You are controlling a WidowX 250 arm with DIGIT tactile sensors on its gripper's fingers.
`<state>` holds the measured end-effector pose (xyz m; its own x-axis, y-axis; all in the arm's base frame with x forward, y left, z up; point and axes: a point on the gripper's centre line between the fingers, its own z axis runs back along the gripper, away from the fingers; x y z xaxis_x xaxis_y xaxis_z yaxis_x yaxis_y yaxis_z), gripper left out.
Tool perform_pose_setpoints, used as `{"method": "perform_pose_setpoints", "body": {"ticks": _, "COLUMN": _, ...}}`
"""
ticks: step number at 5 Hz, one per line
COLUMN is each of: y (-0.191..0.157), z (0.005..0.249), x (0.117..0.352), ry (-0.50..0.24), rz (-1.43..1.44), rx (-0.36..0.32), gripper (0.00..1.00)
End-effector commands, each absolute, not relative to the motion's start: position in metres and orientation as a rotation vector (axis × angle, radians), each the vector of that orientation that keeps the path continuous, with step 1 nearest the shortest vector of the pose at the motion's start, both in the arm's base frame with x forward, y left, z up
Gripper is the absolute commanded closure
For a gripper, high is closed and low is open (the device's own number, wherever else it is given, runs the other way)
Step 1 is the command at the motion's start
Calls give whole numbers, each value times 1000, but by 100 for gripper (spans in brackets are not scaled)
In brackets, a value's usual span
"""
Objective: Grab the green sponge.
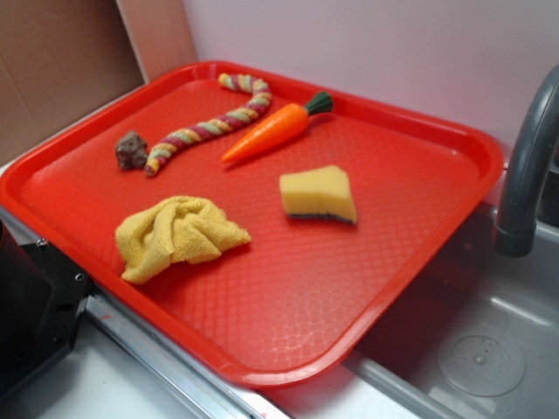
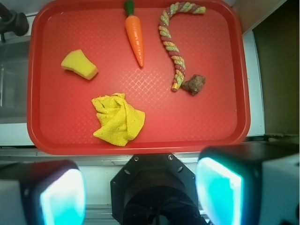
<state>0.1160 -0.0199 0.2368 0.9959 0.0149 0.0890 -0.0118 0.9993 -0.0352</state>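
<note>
My jaws hang spread wide and empty above the near edge of the red tray (image 2: 42,28), their two fingers (image 2: 63,199) glowing at the bottom of my wrist view. The yellow sponge (image 2: 79,65) lies flat on the tray, dark layer down, well apart from me. Between us sits a crumpled yellow cloth (image 2: 118,119). A toy carrot (image 2: 134,35) lies beyond.

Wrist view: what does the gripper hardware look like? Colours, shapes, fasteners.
The gripper shows two blocky fingers, dark on the outside, with inner faces that glow bright cyan-white, probably glare on the pads. Between them sits a black, roughly octagonal mount with small silver screws along its upper edge. No cables or markings are visible. In the exterior view only a black body with screws shows at lower left.
</note>
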Motion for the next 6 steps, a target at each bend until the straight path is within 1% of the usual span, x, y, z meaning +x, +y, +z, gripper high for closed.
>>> {"method": "perform_pose_setpoints", "body": {"ticks": 1, "y": -20, "z": 237, "x": 116, "ry": -89, "rz": 13, "rx": -35, "gripper": 0}}
{"method": "perform_pose_setpoints", "body": {"ticks": 2, "y": -23, "z": 225, "x": 142, "ry": -101, "rz": -88, "rx": -38, "gripper": 0}}
{"method": "perform_pose_setpoints", "body": {"ticks": 3, "y": -36, "z": 216, "x": 159, "ry": -142, "rz": -205, "rx": -12, "gripper": 0}}
{"method": "perform_pose_setpoints", "body": {"ticks": 4, "y": -49, "z": 200, "x": 179, "ry": -155, "rz": -312, "rx": -40, "gripper": 0}}
{"method": "perform_pose_setpoints", "body": {"ticks": 5, "y": -64, "z": 185, "x": 192, "ry": -185, "rz": -415, "rx": -58, "gripper": 0}}
{"method": "perform_pose_setpoints", "body": {"ticks": 6, "y": -72, "z": 156, "x": 217, "ry": -186, "rz": -548, "rx": -97, "gripper": 0}}
